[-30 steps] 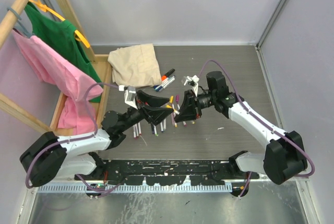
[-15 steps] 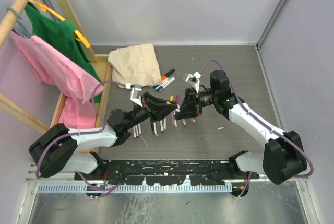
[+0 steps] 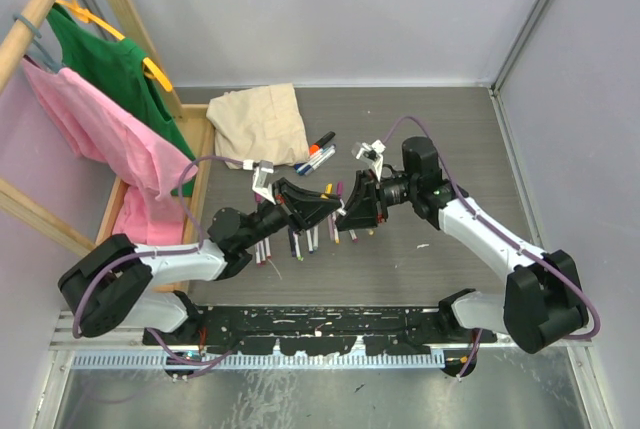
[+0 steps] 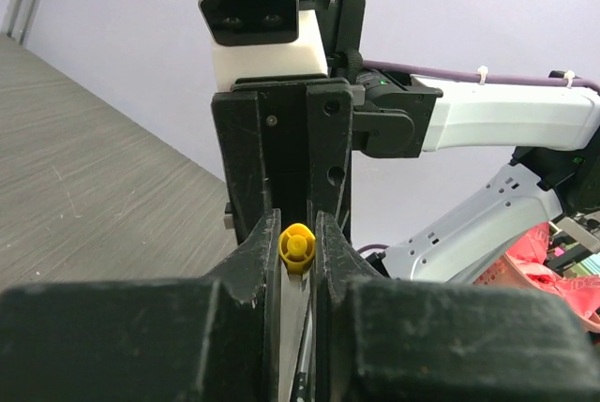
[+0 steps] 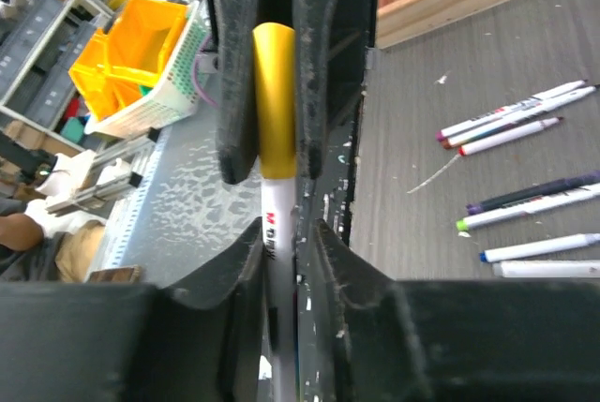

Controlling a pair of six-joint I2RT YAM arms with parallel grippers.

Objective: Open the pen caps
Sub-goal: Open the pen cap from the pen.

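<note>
Aloft, left end effector pinches yellow cap

Both arms stretch forward and bend inward, elbows out, so the two wrists meet nose to nose. The left gripper is pinched tight, its fingers on a yellow cap. The right gripper faces it, fingers slightly open around the pen's white barrel.
</note>
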